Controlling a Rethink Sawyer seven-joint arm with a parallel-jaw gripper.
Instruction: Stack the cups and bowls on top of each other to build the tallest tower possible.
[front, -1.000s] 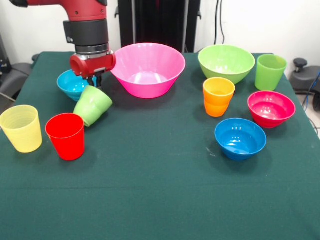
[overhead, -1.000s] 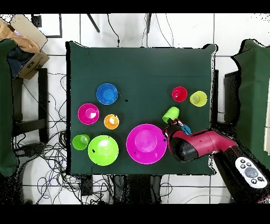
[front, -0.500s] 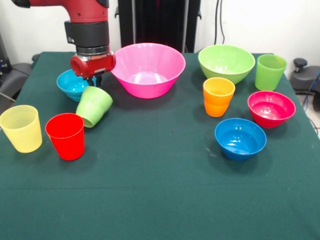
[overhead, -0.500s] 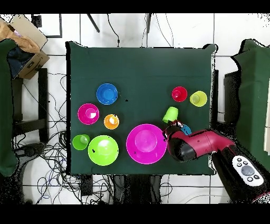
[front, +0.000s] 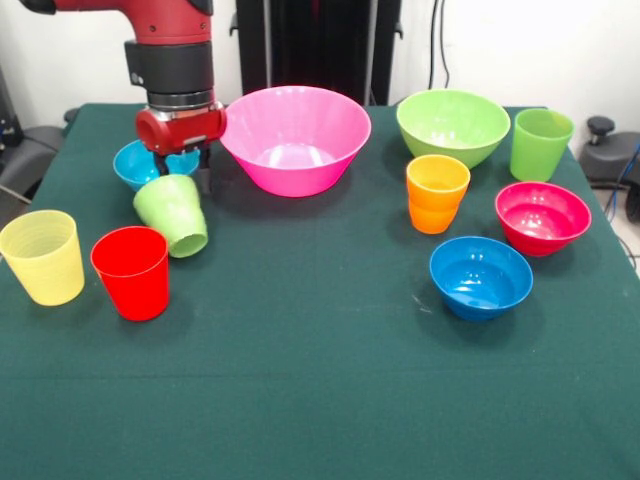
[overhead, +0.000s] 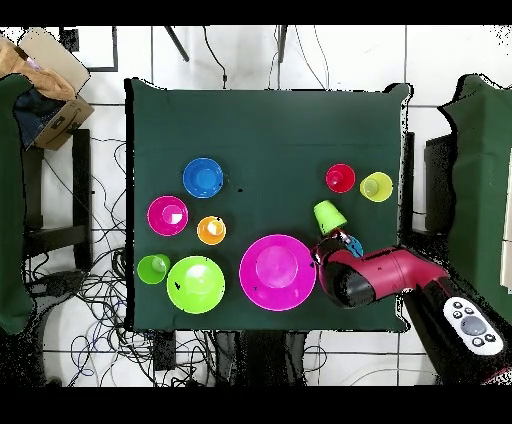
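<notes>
Hanging low over the far left of the green surface (front: 320, 400), the pincer (front: 183, 158) sits just above the small green cup (front: 172, 214). The red head of the arm hides most of the pincer, so I cannot tell if it is open or clenched, or if it touches the cup. The cup is tipped over, with its closed base facing the front.

Going left to right in the front view, there is the pale yellow cup (front: 42, 256), then the red cup (front: 131, 271), both standing up. The light blue bowl (front: 135, 165) sits behind the tipped cup, partly hidden by the arm. Next comes the big pink bowl (front: 294, 138), then the orange cup (front: 437, 193), the dark blue bowl (front: 481, 276), the lime green bowl (front: 452, 125), the magenta bowl (front: 542, 216) and the tall lime green cup (front: 541, 143). Nothing is stacked on anything; all 10 things sit apart on the surface.

The overhead view shows the arm (overhead: 385, 277) covering nearly all of the light blue bowl (overhead: 352, 243), with only a bit of blue peeking out. It also shows the small green cup (overhead: 328, 216) lying clear of the arm, between the pink bowl (overhead: 277, 272) and the red cup (overhead: 340, 178).
</notes>
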